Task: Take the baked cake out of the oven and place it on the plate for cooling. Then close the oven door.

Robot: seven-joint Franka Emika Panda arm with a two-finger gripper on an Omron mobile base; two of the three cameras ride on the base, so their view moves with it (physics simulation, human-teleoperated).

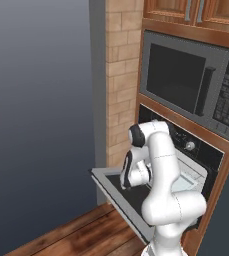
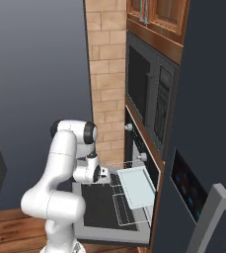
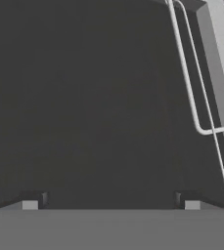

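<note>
The arm [image 1: 161, 170] hides much of the oven door [image 1: 117, 196] and the oven [image 1: 206, 150] cavity's contents.

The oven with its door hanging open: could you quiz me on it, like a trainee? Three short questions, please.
1. True or false: the oven door is shut.
2. What sits above the oven? A) a microwave B) a sink C) a window
3. Fill in: the gripper hovers over the door's dark glass with its jaws ____.

Key: 1 false, it lies dropped flat, and the wire rack with a pale tray is pulled out over it. 2 A, the grey microwave. 3 open, holding nothing.
</note>
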